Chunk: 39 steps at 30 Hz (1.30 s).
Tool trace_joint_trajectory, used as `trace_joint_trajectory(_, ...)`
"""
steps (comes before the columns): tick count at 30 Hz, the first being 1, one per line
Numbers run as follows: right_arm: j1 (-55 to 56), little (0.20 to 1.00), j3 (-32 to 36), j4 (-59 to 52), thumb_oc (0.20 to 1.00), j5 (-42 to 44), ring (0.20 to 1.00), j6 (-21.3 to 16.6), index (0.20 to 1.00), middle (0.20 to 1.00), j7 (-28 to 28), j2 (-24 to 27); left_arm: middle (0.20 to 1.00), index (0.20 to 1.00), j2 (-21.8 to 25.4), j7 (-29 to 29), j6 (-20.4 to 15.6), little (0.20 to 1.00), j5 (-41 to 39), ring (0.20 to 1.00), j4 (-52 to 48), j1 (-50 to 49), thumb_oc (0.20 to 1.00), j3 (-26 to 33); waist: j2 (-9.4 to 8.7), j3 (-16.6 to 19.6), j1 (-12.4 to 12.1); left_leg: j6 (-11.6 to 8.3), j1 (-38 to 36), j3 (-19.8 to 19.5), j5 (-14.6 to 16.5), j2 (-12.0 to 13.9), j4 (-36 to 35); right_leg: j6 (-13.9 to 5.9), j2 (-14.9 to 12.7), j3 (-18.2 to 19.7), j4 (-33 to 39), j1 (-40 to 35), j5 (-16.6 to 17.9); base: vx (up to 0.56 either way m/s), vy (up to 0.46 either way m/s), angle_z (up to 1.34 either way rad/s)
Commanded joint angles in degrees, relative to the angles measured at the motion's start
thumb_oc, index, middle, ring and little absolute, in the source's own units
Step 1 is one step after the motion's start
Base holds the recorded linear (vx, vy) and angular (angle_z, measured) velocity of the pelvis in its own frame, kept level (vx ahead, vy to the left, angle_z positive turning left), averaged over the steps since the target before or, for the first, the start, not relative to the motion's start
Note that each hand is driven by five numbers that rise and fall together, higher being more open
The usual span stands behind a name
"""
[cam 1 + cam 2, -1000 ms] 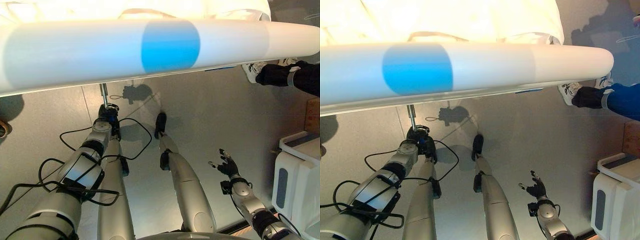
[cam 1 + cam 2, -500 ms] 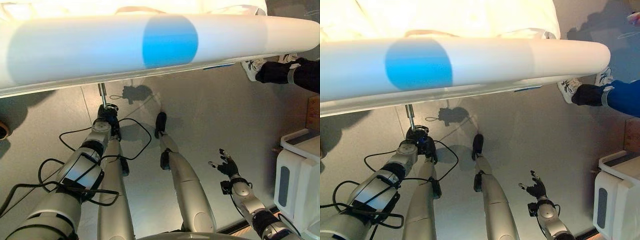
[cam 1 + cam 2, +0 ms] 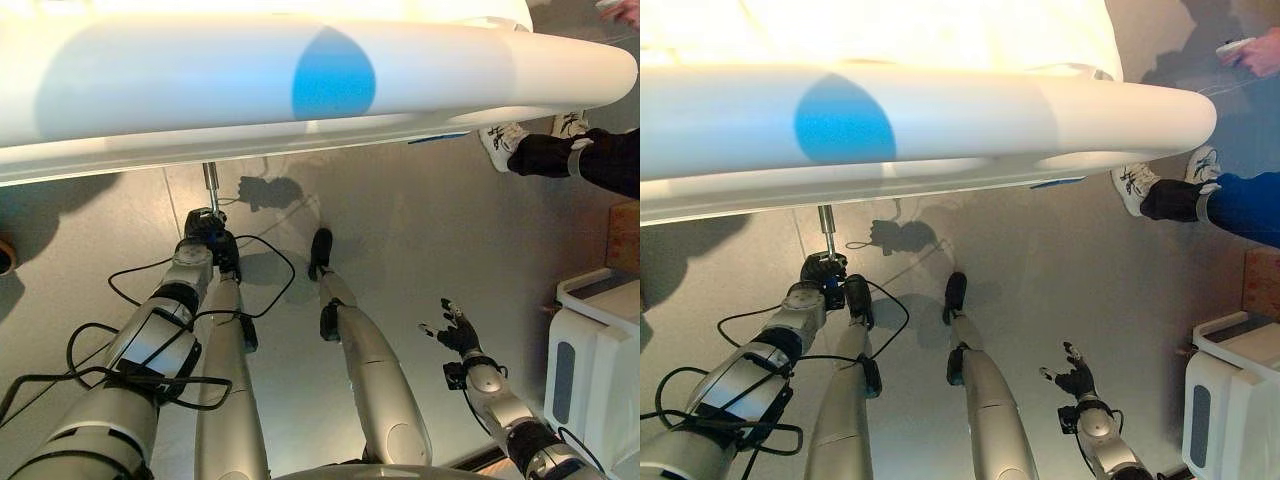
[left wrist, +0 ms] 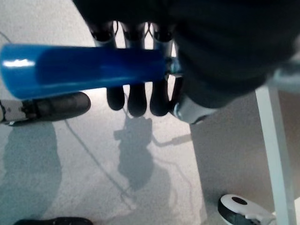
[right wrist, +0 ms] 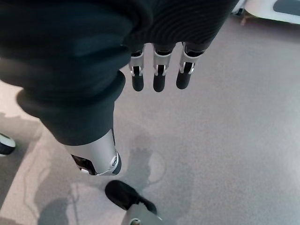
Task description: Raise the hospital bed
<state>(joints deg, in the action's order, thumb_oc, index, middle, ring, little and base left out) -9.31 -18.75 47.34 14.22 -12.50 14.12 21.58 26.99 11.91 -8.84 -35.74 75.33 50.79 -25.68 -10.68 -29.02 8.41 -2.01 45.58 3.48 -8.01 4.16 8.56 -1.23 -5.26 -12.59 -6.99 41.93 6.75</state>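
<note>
- Shifted slightly left in frame since one second ago: left hand [image 3: 205,228] on the blue cylindrical crank handle [image 4: 84,70], blue patch on the white bed rail narrower.
- Fingers [image 4: 136,96] curled round the blue handle, below the thin metal crank rod [image 3: 211,185], upper left of centre.
- White rounded hospital bed footboard rail [image 3: 450,70] spanning the top of the frame.
- Right hand [image 3: 458,330] at lower right, fingers spread, holding nothing, above grey floor [image 3: 420,230].
- Person's white-sneakered foot [image 3: 545,155] at right edge; white cabinet [image 3: 590,350] lower right.

left hand [image 3: 201,228]: arm stretched forward and low, fingers [image 4: 132,96] curled round blue handle [image 4: 70,70] | right hand [image 3: 458,334]: low at right side, fingers [image 5: 157,75] straight, spread, holding nothing
</note>
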Motion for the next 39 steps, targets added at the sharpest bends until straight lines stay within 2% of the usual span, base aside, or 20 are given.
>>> trace_joint_trajectory(1,5.52,1.0,0.41,-0.65,1.0,1.36,1.0,-0.64,1.0,1.0,-0.36,3.9,0.2,0.2,2.32,-0.84,-2.0,0.2,-2.37,0.2,-0.77,-3.83,0.2,5.35,-0.82,-0.73,-2.0,1.47,1.78,0.63,2.56,-1.72,0.87,-4.31,-0.7,0.99,-0.77,0.63,1.66,0.01,0.03,0.07)
trace_joint_trajectory(9,4.79,1.0,-0.08,0.95,1.0,1.24,1.0,-0.33,1.0,1.0,-0.84,3.27,0.2,0.2,3.84,-1.54,-2.29,0.2,-3.02,0.2,-2.25,-4.12,0.2,6.06,-1.61,-0.71,-2.82,1.7,0.41,0.42,3.11,-1.96,1.46,-4.48,-0.74,0.38,-0.45,-1.83,1.58,0.01,0.023,0.03)
trace_joint_trajectory(18,4.93,1.0,-0.18,2.47,1.0,1.12,1.0,0.02,1.0,1.0,-1.52,3.02,0.2,0.2,4.73,-2.99,-3.58,0.2,-6.31,0.2,-8.46,-8.44,0.2,7.15,-1.14,-0.47,-3.95,2.17,-3.09,0.62,4.26,-2.46,2.31,-4.53,-1.08,0.4,-0.83,-5.33,1.1,0.02,0.037,0.08)
trace_joint_trajectory(23,5.49,1.0,0.06,3.43,1.0,1.02,1.0,0.33,1.0,1.0,-1.9,3.0,0.2,0.2,4.56,-3.87,-4.33,0.2,-7.62,0.2,-14.23,-12.75,0.2,7.24,-0.18,-0.14,-4.58,2.44,-5.46,1.16,4.53,-2.88,2.09,-4.41,-1.32,0.81,-1.29,-7.27,0.53,0.01,0.034,0.0)
trace_joint_trajectory(30,7.42,1.0,0.79,2.91,1.0,0.79,1.0,1.21,1.0,1.0,-2.14,3.4,0.2,0.2,4.99,-5.01,-5.5,0.2,-8.85,0.2,-27.5,-22.32,0.2,6.58,1.82,0.01,-5.45,2.76,-9.0,1.93,4.89,-3.34,2.17,-3.99,-1.73,1.25,-1.68,-10.16,-0.32,0.01,0.016,-0.08)
trace_joint_trajectory(37,9.1,1.0,1.76,1.92,1.0,1.11,1.0,1.37,1.0,1.0,-2.28,4.58,0.2,0.2,7.23,-5.92,-6.58,0.2,-10.7,0.2,-37.71,-27.11,0.2,5.73,3.24,-0.11,-5.55,2.8,-10.24,2.3,4.59,-3.51,1.73,-3.59,-1.76,1.55,-1.8,-10.53,-0.64,0.0,0.001,-0.01)
trace_joint_trajectory(39,9.12,1.0,1.76,1.9,1.0,1.11,1.0,1.37,1.0,1.0,-2.28,4.58,0.2,0.2,7.24,-5.9,-6.57,0.2,-10.69,0.2,-37.74,-27.14,0.2,5.73,3.24,-0.1,-5.55,2.8,-10.25,2.31,4.58,-3.51,1.72,-3.58,-1.76,1.55,-1.8,-10.53,-0.64,0.0,-0.01,-0.06)
